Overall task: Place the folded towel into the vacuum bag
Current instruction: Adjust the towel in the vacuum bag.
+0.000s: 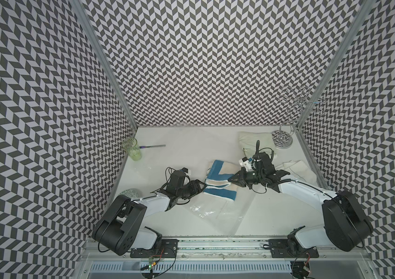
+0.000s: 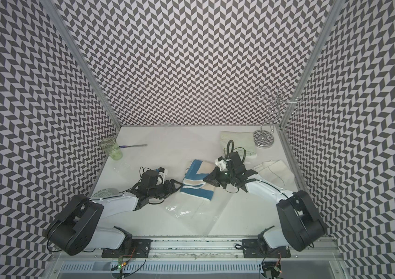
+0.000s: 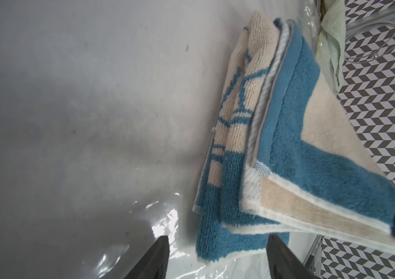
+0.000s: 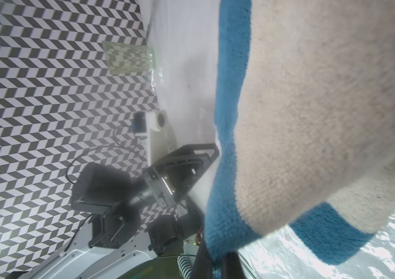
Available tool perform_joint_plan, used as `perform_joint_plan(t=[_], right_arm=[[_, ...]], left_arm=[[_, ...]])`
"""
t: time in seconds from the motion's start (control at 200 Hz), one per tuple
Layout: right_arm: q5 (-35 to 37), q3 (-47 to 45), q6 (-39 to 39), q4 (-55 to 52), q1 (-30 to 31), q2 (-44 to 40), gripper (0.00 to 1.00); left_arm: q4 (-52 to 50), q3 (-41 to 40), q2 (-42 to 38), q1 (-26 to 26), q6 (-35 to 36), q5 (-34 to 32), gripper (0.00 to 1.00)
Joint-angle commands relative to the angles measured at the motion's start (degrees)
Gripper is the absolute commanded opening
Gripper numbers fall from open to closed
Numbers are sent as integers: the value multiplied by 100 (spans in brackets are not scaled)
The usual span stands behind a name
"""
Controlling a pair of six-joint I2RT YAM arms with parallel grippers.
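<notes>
The folded towel (image 1: 218,180), blue and beige, lies mid-table on the vacuum bag (image 1: 215,212), a clear glossy sheet reaching toward the front edge. My right gripper (image 1: 230,180) is shut on the towel's right edge, and the right wrist view shows the cloth (image 4: 312,120) pinched in that gripper (image 4: 215,265). The upper folds are lifted on that side. My left gripper (image 1: 203,187) stands open at the towel's left edge. In the left wrist view its fingertips (image 3: 153,261) stand apart, with a towel (image 3: 288,157) corner and bag plastic (image 3: 162,227) between them.
A green glass (image 1: 132,149) and a thin utensil (image 1: 153,146) sit at the back left. A wire stand (image 1: 285,140) and a pale green cloth (image 1: 254,140) are at the back right, a white cloth (image 1: 297,169) lies right, and a patterned dish (image 1: 130,193) sits by the left arm.
</notes>
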Motion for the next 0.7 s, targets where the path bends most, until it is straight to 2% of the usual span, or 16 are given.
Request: perform_joint_plan(t=[0.0,0.26,0.381,0.516,0.696], right_arm=[[-139,-331,-99,189,43,147,0],[412,-541,-701,159,29,996,0],[489,-485,-783,67,32,942,0],[404,-468,-784,67,-2,822,0],[369,-296,-754,33,-4,689,0]], left_arm=[[128,-22,30,-42,33,100,67],[-432,286,-193,78,355,51,66],[-969,643,-348,241,699,112,64],[-1409,1122,-220,264,947,508,59],[-1216,1137,196,77,770,891,66]])
